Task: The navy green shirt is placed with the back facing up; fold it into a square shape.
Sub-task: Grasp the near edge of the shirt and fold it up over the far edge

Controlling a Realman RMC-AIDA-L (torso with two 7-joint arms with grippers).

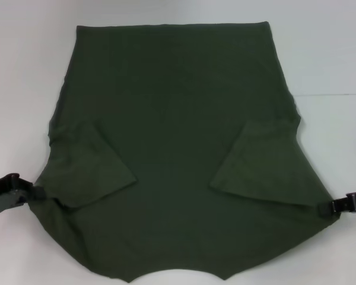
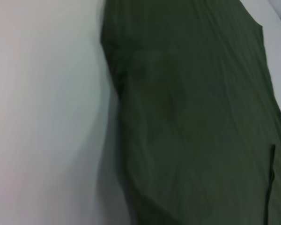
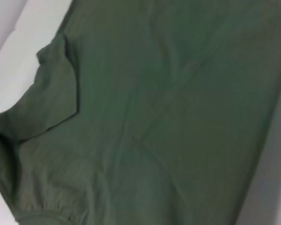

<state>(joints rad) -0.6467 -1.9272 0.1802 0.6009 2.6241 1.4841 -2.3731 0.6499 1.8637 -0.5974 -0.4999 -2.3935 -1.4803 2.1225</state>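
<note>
Shirt: the navy green shirt (image 1: 178,160) lies on the white counter (image 1: 332,53) with its near part held up, between the two pincers, both sleeves folded inward.
Left pincer (image 1: 32,193): at the shirt's near-left edge; grip cannot be told.
Right pincer (image 1: 331,206): at the near-right corner; grips the cloth.
Risk: uneven lifts likely skew the fold; a thin pinch may slip, and the sleeves may flop open.
</note>
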